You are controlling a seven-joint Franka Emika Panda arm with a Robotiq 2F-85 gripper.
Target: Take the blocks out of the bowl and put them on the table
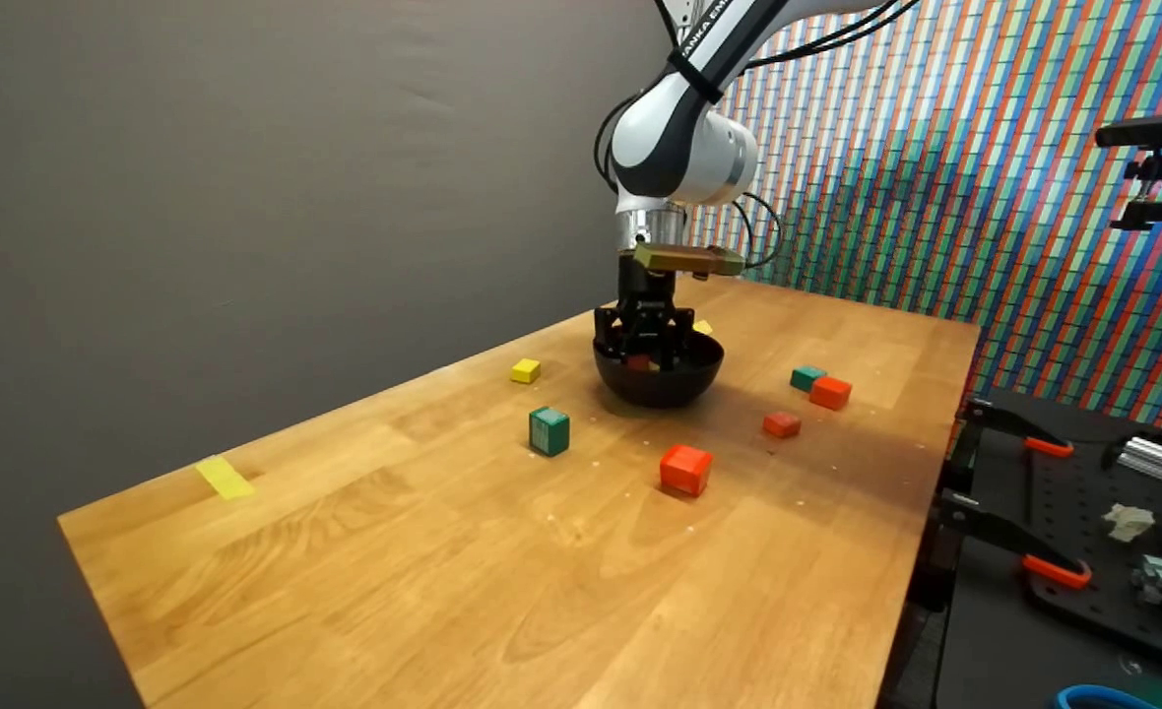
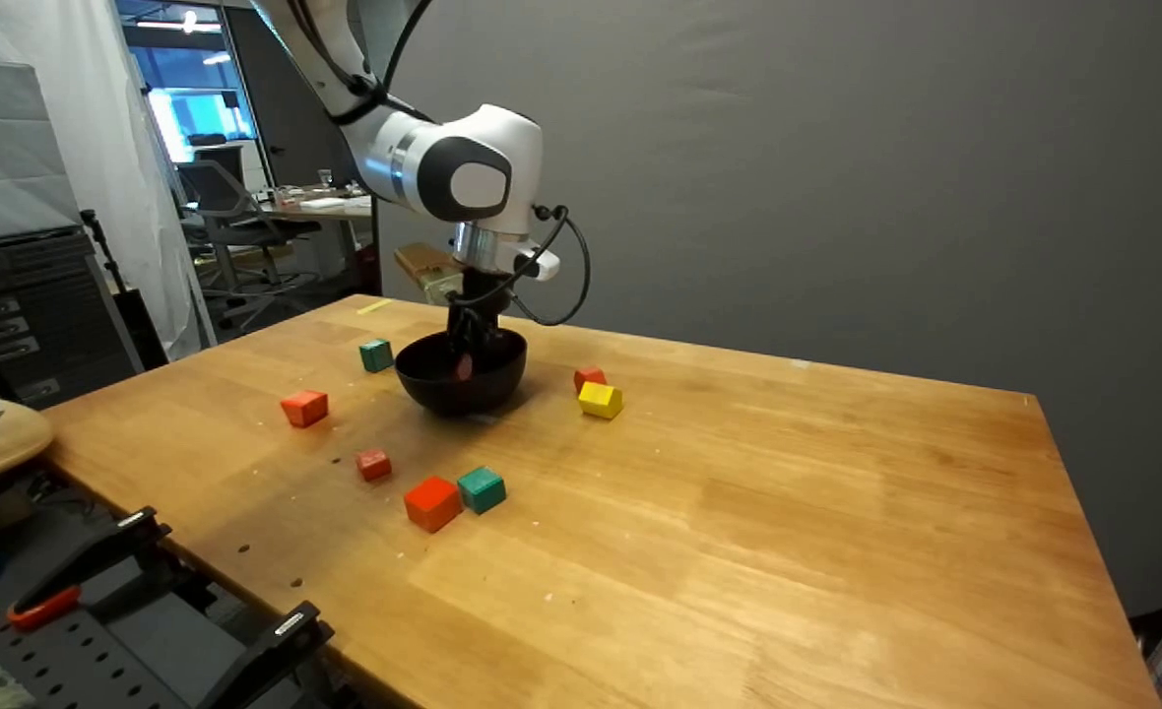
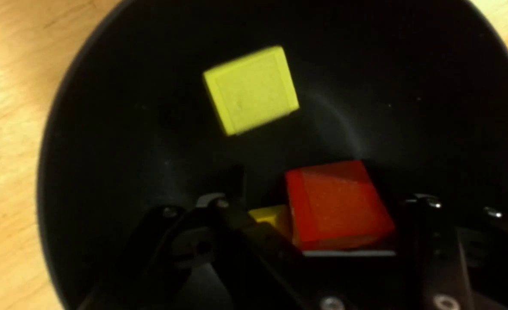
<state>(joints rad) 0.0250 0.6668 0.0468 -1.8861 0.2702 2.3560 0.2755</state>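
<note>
On the arm (image 1: 689,118) we read "ANKA EM". In the bowl (image 1: 660,391), our pincer (image 1: 644,356) stands spread around a red block (image 3: 340,206) near two yellow blocks (image 3: 252,91); more blocks (image 1: 685,470) sit on the counter (image 1: 443,591).

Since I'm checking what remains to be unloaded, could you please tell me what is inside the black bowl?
A pale yellow block, a red block and a partly covered yellow block show; the tool, down in the bowl, hides anything behind it.

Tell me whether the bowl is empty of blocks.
No, the wrist view shows a yellow block, a red block and part of another yellow block inside the black bowl.
</note>
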